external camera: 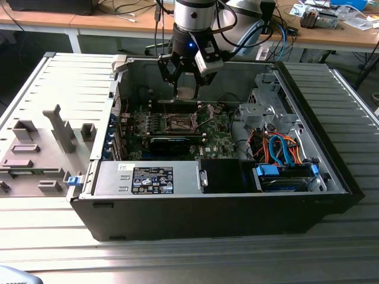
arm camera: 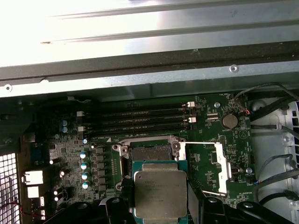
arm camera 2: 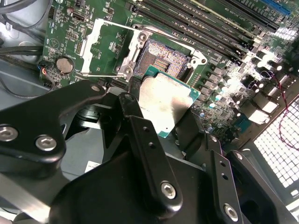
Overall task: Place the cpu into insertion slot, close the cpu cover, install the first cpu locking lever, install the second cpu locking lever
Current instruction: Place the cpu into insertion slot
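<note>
Gripper (arm camera 2: 159,115) clamped on cpu (arm camera: 160,193) | hovering above insertion slot (arm camera: 150,152) | cpu cover (arm camera: 223,170) open | step: placing cpu; needs square alignment

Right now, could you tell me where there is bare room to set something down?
The ribbed table is bare in front of the case and past its wall on the exterior view's right. The grey fixture plate crowds the exterior view's left; inside, cables fill one end and the pincer holds the cpu above the insertion slot.
</note>
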Controlling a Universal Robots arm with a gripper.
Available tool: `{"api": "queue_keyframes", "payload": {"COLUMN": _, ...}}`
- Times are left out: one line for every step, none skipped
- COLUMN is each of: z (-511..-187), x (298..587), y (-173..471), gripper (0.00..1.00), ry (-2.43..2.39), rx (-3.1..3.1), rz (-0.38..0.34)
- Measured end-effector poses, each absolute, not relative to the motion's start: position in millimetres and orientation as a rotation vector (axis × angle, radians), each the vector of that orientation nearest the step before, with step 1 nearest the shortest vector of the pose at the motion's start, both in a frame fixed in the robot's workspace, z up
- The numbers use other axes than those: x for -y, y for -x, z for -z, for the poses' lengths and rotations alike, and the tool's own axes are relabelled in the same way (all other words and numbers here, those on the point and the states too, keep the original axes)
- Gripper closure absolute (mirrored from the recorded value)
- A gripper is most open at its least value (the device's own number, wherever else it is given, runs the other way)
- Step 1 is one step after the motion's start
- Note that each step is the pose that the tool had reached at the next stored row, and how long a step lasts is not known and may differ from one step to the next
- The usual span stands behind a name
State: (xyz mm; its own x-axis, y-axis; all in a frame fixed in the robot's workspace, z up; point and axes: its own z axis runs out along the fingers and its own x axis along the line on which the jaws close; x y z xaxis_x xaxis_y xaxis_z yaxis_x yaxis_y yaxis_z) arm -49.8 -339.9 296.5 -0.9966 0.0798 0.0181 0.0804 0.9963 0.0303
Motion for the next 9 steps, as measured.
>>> {"api": "queue_keyframes", "payload": {"z": -296.4, "x": 339.9, "y": 49.8, "gripper": 0.45, "ry": 0.126, "rx": 3.122, "rz": 0.048}}
{"api": "queue_keyframes", "payload": {"z": -296.2, "x": 339.9, "y": 49.8, "gripper": 0.45, "ry": 0.129, "rx": 3.122, "rz": 0.049}}
{"api": "queue_keyframes", "payload": {"z": -295.9, "x": 339.9, "y": 49.8, "gripper": 0.45, "ry": 0.133, "rx": 3.122, "rz": 0.049}}
{"api": "queue_keyframes", "payload": {"z": -295.9, "x": 339.9, "y": 49.8, "gripper": 0.45, "ry": 0.133, "rx": 3.122, "rz": 0.048}}
{"api": "queue_keyframes", "payload": {"z": -295.8, "x": 339.9, "y": 49.8, "gripper": 0.45, "ry": 0.133, "rx": 3.122, "rz": 0.049}}
{"api": "queue_keyframes", "payload": {"z": -295.7, "x": 339.9, "y": 49.8, "gripper": 0.45, "ry": 0.134, "rx": 3.122, "rz": 0.049}}
{"api": "queue_keyframes", "payload": {"z": -295.7, "x": 339.9, "y": 49.8, "gripper": 0.45, "ry": 0.135, "rx": 3.122, "rz": 0.049}}
{"api": "queue_keyframes", "payload": {"z": -295.6, "x": 339.9, "y": 49.8, "gripper": 0.45, "ry": 0.136, "rx": 3.122, "rz": 0.049}}
{"api": "queue_keyframes", "payload": {"z": -294.8, "x": 339.9, "y": 49.8, "gripper": 0.45, "ry": 0.143, "rx": 3.121, "rz": 0.049}}
